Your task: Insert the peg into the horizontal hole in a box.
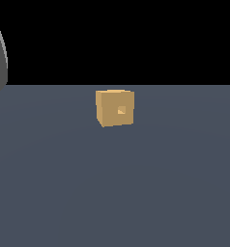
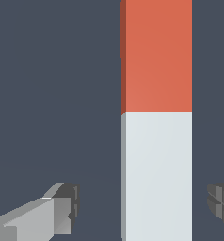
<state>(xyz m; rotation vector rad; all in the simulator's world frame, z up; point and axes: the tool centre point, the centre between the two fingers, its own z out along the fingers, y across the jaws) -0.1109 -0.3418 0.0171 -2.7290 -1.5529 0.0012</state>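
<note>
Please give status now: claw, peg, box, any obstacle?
Claw open, fingers either side of peg, not touching it. Peg lies flat, half red-orange, half white. Box alone on the floor, hole empty. No obstacle seen near box.

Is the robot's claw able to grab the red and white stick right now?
Probably yes. The claw is open, one finger on each side of the stick, with gaps between, and nothing else lies in the way.

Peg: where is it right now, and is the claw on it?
The peg shows only in the wrist view, lying on the grey floor between the open claw's fingers, untouched; the exterior view doesn't show it.
</note>
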